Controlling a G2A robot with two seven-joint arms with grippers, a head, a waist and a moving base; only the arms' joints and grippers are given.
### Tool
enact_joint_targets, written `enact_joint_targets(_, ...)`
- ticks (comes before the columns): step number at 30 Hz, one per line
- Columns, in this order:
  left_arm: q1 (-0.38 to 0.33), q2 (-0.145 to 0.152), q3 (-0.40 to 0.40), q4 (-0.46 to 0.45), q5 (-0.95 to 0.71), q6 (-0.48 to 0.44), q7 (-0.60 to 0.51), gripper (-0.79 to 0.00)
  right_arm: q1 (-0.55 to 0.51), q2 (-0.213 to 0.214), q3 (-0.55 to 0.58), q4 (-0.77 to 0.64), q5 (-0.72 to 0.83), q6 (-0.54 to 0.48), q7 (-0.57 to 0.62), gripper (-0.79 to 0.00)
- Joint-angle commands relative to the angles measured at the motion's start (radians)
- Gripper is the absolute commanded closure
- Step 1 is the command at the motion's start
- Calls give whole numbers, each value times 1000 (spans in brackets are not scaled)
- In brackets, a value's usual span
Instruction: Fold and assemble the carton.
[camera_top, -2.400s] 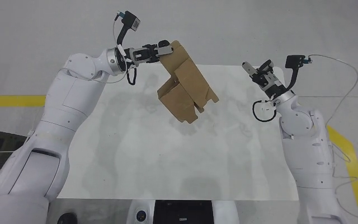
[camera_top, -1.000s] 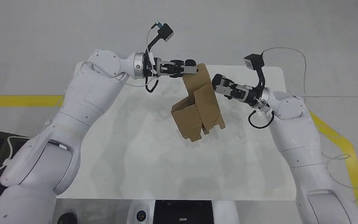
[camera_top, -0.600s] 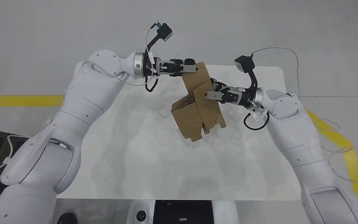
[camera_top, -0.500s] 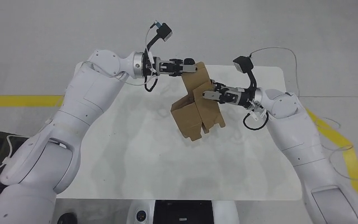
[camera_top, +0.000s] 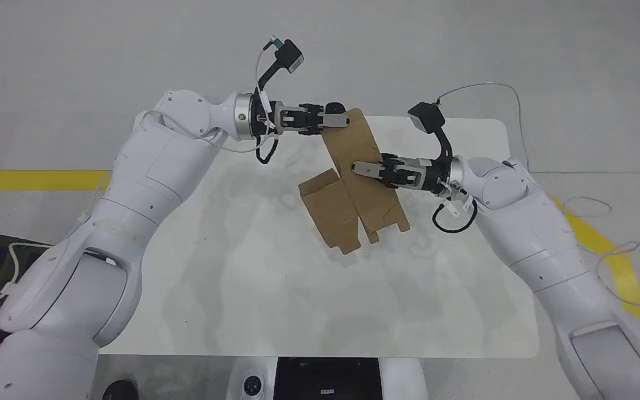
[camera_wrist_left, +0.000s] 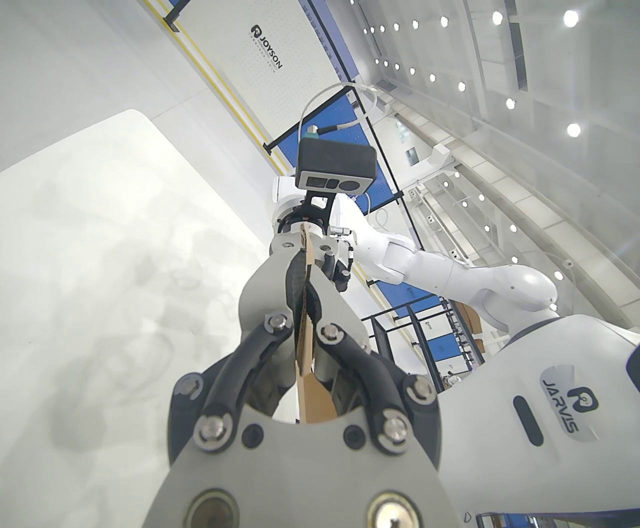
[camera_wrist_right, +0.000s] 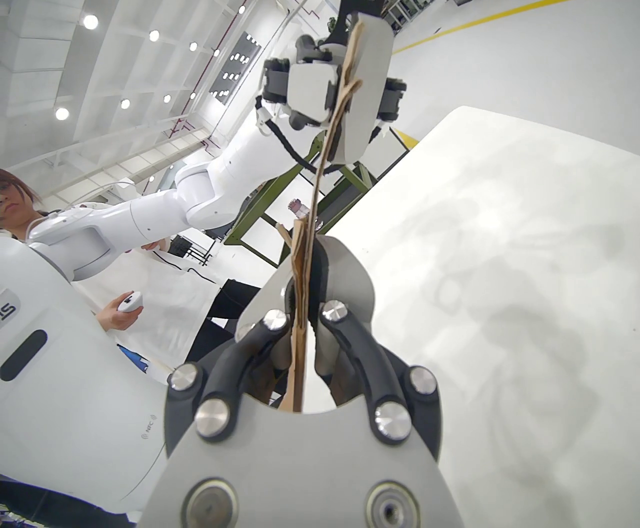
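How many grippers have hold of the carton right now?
2. The left gripper is shut on the carton's far corner; the right gripper is shut on it nearer its middle.

Up close, the right gripper (camera_wrist_right: 306, 282) has its two fingers pressed together on the carton (camera_wrist_right: 298, 240) — flat brown cardboard seen edge-on, a thin strip running away from the fingers. At its far end the left gripper (camera_wrist_right: 345, 92) pinches the same strip, with its white arm leading off to one side. The white table (camera_wrist_right: 500, 225) spreads out alongside the cardboard — its top shows faint grey smudges. A green metal frame (camera_wrist_right: 270, 192) stands beyond the table's edge.
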Motion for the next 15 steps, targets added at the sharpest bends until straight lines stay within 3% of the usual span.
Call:
enact_joint_targets(1, 3, 2, -4, -3, -4, -8, 8, -785, 10, 7, -20, 4, 10, -9, -9, 0)
enact_joint_targets(6, 0, 8, -23, -1, 3, -54, 54, -785, 38, 23, -73, 19, 30, -31, -31, 0)
enact_joint_targets(15, -1, 2, -53, 100, 60, -140, 154, -785, 72, 25, -76, 163, 136, -65, -84, 0)
